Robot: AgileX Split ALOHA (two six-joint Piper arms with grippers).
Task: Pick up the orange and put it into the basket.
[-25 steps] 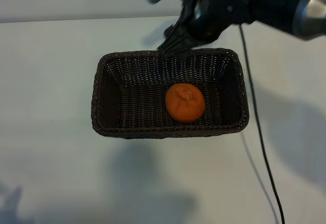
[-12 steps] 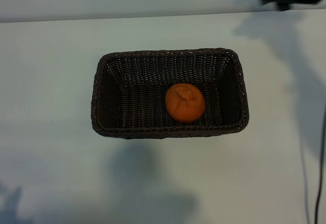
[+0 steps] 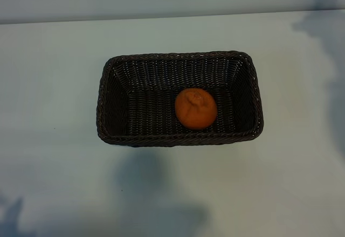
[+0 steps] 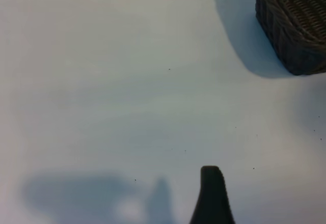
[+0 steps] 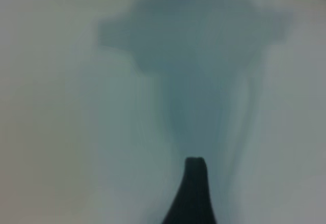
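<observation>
Right gripper point(image 5: 193, 193): one dark fingertip shows in its wrist view, over bare table point(image 5: 61, 132) and a soft shadow. Nothing lies between or near the fingers; jaws stand wide apart, empty. In the exterior view only a dark scrap of this arm shows at the top right corner, well apart from the basket.

Left gripper point(image 4: 211, 198): one dark fingertip in its wrist view, above bare table. Jaws apart, holding nothing. A corner of the basket point(image 4: 295, 30) sits far off in that view; the gripper is well clear of it. This arm does not appear in the exterior view; idle.

Orange point(image 3: 195, 107): inside the basket, resting on its floor, toward the right half and near the front wall. Upright, whole, touched by no gripper.

Basket point(image 3: 110, 107): dark woven, rectangular, standing flat on the table near the middle of the exterior view. It holds the orange and nothing else.

Table point(image 3: 54, 183): pale, plain, with faint shadows at the front and right.

Task standing, as judged: pick and placement both look complete, since the fruit lies in the basket and both grippers are empty and away from it. Nothing appears left except parking the arms.
</observation>
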